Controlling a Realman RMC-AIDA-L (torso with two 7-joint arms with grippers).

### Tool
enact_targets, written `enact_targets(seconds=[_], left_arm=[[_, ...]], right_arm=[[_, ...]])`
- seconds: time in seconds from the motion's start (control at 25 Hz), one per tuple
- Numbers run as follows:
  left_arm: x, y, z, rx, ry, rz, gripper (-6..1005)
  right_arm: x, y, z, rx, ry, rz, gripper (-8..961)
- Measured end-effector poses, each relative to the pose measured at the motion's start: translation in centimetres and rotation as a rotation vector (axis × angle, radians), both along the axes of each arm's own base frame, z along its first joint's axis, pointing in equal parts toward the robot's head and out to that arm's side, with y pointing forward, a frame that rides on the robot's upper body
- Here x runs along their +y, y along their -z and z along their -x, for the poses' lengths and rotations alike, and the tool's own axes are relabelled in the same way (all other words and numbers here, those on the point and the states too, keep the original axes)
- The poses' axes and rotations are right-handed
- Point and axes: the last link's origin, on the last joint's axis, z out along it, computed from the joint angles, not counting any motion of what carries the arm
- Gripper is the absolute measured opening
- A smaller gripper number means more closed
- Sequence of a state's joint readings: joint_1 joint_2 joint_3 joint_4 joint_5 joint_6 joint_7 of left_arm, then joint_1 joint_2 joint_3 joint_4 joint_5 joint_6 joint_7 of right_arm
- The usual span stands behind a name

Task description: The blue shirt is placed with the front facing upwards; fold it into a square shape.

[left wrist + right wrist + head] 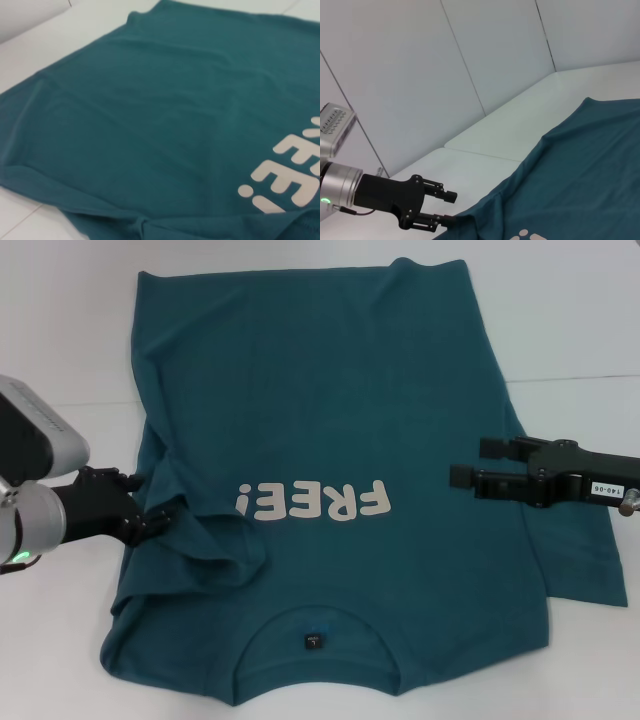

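The blue shirt [330,420] lies flat on the white table, front up, with cream "FREE!" lettering [315,502] and the collar with its black label [312,642] at the near edge. Its left sleeve is bunched inward in rumpled folds [190,520]. My left gripper [145,505] is at that rumpled left edge; the right wrist view shows the left gripper [445,207] open, its lower finger [437,218] touching the cloth edge. My right gripper [478,462] is open above the shirt's right side, with nothing between its fingers. The shirt [150,125] fills the left wrist view.
The white table [580,330] extends around the shirt, with a seam [590,377] running across it on the right. Pale wall panels [445,75] stand behind the table's far side. The right sleeve [585,560] lies spread flat under the right arm.
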State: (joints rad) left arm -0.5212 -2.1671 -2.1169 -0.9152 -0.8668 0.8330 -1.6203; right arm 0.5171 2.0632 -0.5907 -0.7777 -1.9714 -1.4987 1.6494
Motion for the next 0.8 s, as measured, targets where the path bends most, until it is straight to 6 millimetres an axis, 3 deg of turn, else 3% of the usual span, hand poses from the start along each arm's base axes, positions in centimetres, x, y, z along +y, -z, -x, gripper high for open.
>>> enact_targets(seconds=[0.76, 0.8], left_arm=[[1.9, 1.8, -1.2, 0.172, -0.019, -0.011, 566], [2.0, 1.8, -1.3, 0.171, -0.02, -0.017, 527]], right_arm=[[-0.4, 0.3, -0.2, 0.01, 0.009, 0.009, 944], [-0.5, 0.4, -0.3, 0.011, 0.01, 0.009, 944]])
